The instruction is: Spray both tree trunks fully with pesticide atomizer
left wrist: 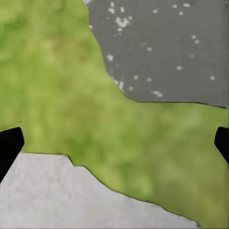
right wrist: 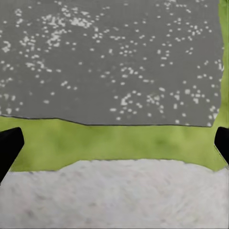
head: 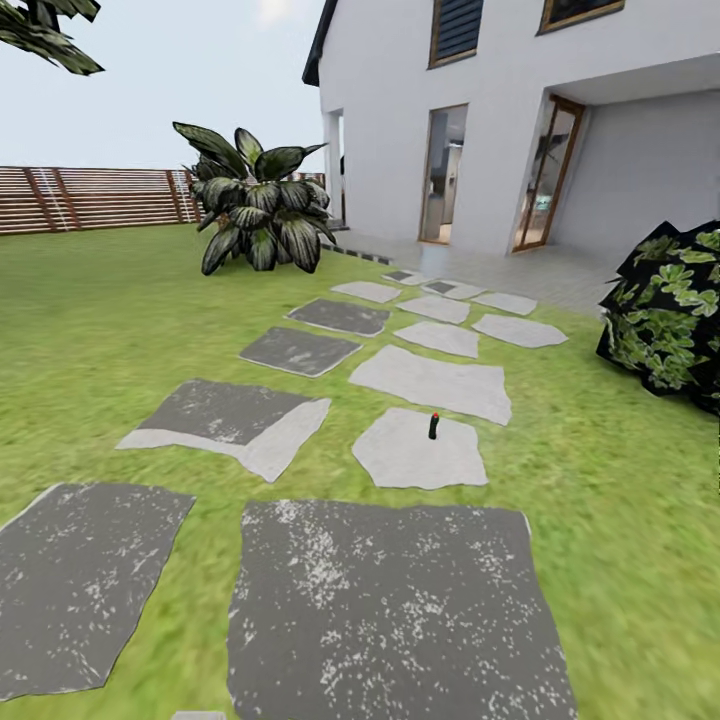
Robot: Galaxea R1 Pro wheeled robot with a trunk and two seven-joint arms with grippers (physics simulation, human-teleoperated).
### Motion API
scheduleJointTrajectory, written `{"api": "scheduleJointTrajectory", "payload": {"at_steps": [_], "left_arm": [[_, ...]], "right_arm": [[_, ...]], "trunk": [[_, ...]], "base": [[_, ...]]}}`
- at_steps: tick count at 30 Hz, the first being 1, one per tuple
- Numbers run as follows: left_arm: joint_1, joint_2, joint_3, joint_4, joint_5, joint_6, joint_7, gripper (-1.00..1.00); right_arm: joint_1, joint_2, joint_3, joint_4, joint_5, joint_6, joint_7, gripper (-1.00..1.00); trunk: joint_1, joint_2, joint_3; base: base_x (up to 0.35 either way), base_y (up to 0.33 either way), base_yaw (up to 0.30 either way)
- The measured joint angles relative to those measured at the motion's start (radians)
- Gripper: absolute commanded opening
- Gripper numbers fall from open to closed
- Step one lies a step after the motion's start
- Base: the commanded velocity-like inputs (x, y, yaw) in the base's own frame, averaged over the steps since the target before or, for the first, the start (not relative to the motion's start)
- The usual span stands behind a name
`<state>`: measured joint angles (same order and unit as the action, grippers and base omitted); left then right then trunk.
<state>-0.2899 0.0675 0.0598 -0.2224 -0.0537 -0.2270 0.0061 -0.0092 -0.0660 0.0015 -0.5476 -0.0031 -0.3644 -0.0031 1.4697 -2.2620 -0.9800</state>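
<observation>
both hands (left wrist: 114,143) (right wrist: 114,143) released — empty over grass; pesticide atomizer (head: 433,426) upright on pale stepping stone (head: 400,460).

Head camera: high, facing forward and down across the green grass lawn (head: 90,330) toward the white house (head: 500,120). Wrist cameras: close, facing down onto grass and grey stepping stones (right wrist: 114,62), ground shared with the head view's near part.

Green grass (head: 90,330) is broken by pale grey and dark grey, white-speckled stepping stones (head: 395,610). A small dark atomizer (head: 433,427) with a red tip is seen. The house (head: 500,120) is white, the fence (head: 90,197) brown-slatted.
</observation>
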Motion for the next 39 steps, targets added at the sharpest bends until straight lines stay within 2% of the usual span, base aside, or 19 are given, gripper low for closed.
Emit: {"api": "scheduleJointTrajectory", "payload": {"at_steps": [22, 39], "left_arm": [[0.000, 0.000, 0.000, 0.000, 0.000, -0.003, 0.000, 1.00], [0.000, 0.001, 0.000, 0.000, 0.000, -0.003, 0.000, 1.00]], "right_arm": [[0.000, 0.000, 0.000, 0.000, 0.000, -0.001, 0.000, 1.00], [0.000, 0.000, 0.000, 0.002, 0.003, 0.000, 0.000, 1.00]], "trunk": [[0.000, 0.000, 0.000], [0.000, 0.000, 0.000]], "base": [[0.337, 0.000, -0.267], [0.338, 0.000, -0.013]]}}
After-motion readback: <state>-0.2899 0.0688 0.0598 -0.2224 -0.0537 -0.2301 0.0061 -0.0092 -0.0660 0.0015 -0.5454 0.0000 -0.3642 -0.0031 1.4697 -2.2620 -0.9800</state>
